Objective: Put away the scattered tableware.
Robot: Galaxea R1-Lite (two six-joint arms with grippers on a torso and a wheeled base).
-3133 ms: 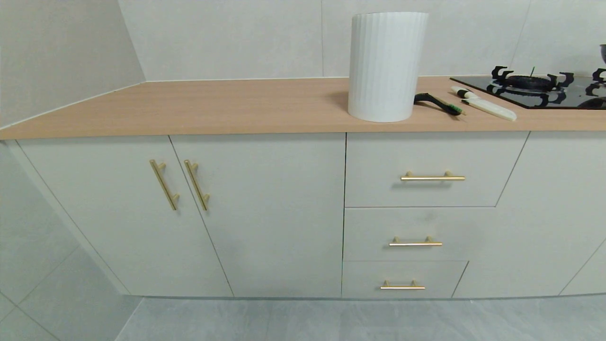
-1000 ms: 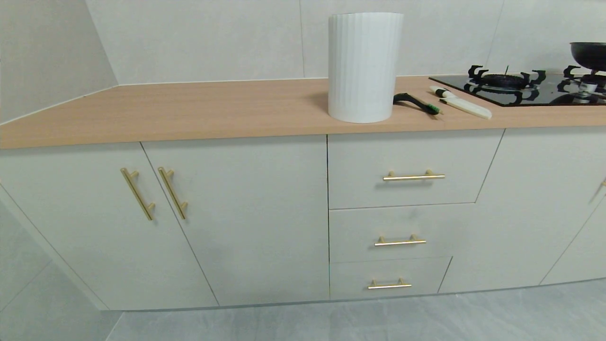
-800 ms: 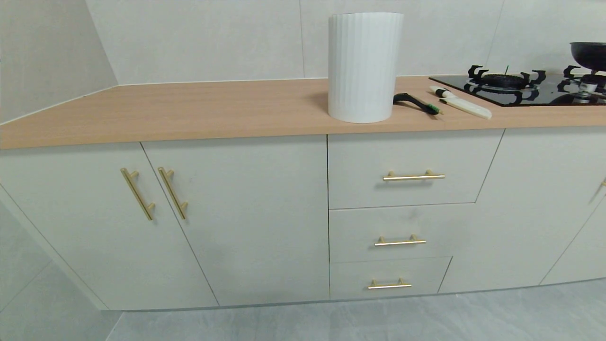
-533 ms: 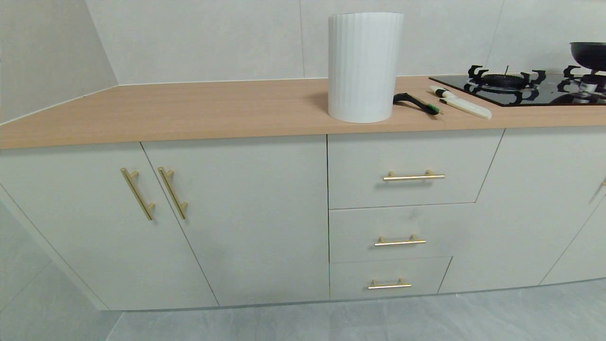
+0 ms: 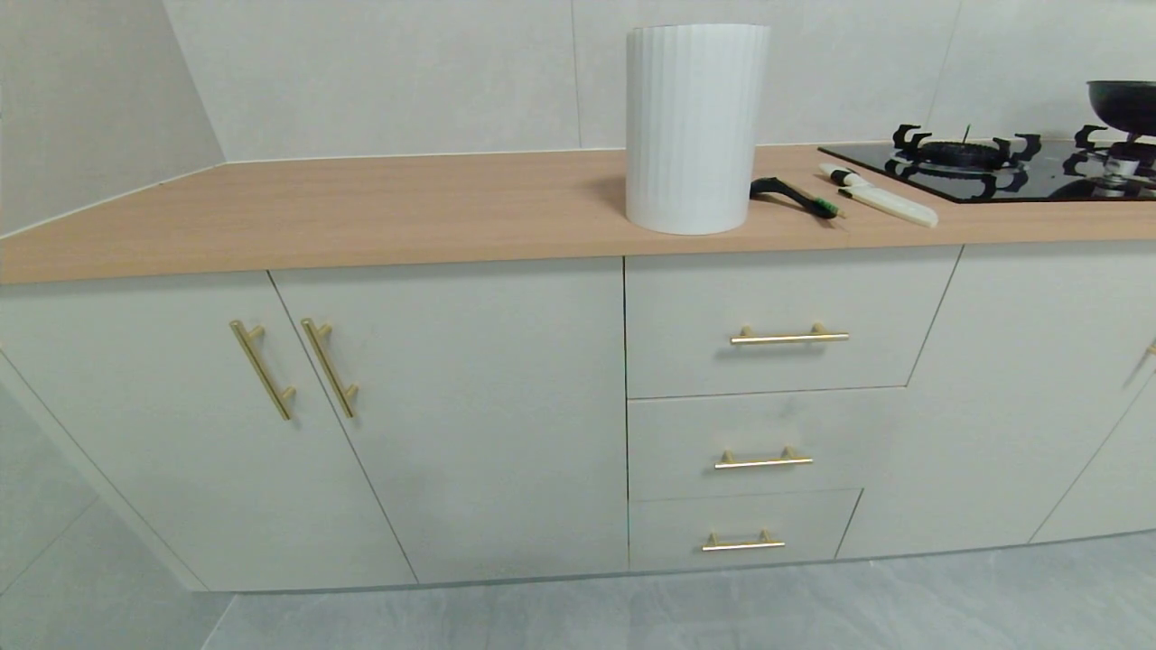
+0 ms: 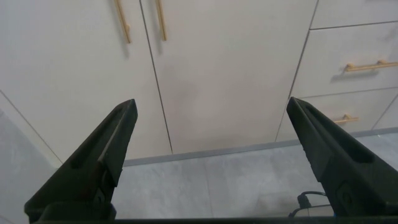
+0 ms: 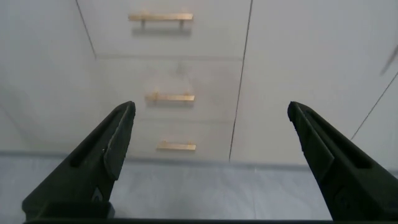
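Head view: knife [image 5: 878,195], black tool [image 5: 795,195] loose beside white holder [image 5: 694,126], likely their bin; left gripper [image 6: 210,106], right gripper [image 7: 210,107] splayed, empty

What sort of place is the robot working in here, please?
Most likely a home kitchen: a wooden countertop runs over pale cabinets with drawers, a gas hob is set into it, and a knife lies beside the hob.
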